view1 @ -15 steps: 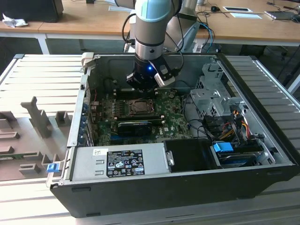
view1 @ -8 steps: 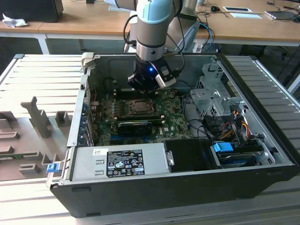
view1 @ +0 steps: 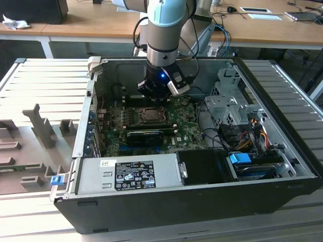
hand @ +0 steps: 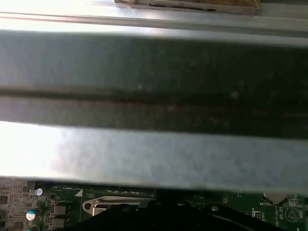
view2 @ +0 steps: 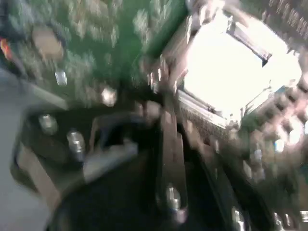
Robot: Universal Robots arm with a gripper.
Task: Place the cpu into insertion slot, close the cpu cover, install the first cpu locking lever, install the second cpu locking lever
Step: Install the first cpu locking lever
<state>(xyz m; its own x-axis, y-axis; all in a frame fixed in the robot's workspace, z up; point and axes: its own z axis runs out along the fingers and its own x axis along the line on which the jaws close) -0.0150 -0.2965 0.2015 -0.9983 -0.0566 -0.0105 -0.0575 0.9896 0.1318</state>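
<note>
Exterior view: seeing the gripper (view1: 160, 89) low inside the open PC case (view1: 202, 201), upper centre of the frame, just above the insertion slot (view1: 151, 115) on the green motherboard (view1: 189, 132). Open or closed: can't tell from here. Slot reads as a dark square with a silvery rim. Can't confirm the cpu as seated or carried.

Second wrist view: glaring pale square inside a metal frame, taken as the insertion slot (view2: 236, 62). Possibly the chip's metal top in there, not sure. Green board (view2: 96, 29) beside it.

First wrist view: smooth, dull grey sheet-metal case wall (hand: 154, 149) up close. Beyond it, a strip of green board (hand: 240, 202) and a silvery stamped frame edge (hand: 120, 197).

Handling, as a judgement: expect the cpu to be light, rigid, flat, slick on top and fragile underneath. Best taken by opposite edges — never by the contact face.
</note>
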